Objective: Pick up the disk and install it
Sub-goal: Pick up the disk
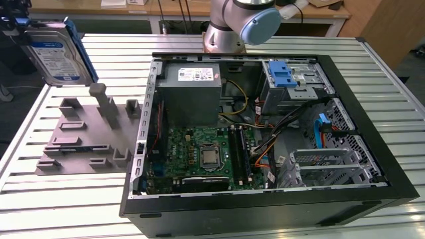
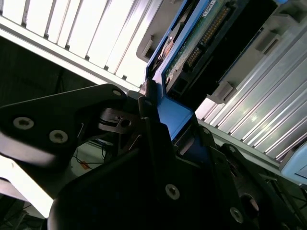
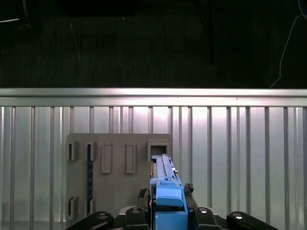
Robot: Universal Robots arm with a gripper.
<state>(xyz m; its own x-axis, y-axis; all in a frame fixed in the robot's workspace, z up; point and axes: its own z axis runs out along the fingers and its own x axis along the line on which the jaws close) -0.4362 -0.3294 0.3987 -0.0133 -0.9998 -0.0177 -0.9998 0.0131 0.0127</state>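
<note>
The disk (image 1: 55, 52) hangs in the air at the exterior view's left, above the far end of a grey plate (image 1: 78, 135) with upright posts and pockets, and well apart from the open case (image 1: 265, 124). It stands on edge with its broad face toward the camera: a silver body, a white-and-blue label across the face, and a blue plastic frame (image 1: 81, 50) along its side. The claw (image 3: 169, 212) is clenched on the disk; in the first wrist view the blue frame sits pinched between the black fingers (image 3: 139, 213), with the plate and the slatted table (image 3: 240, 143) beneath. In the second wrist view the disk's underside (image 2: 201, 36) shows a green circuit board and a row of connector pins, with the blue frame running down into the grip. Inside the case lie a grey power supply (image 1: 191, 94), a motherboard (image 1: 202, 159) and a silver cage (image 1: 292, 82) with a blue latch.
</note>
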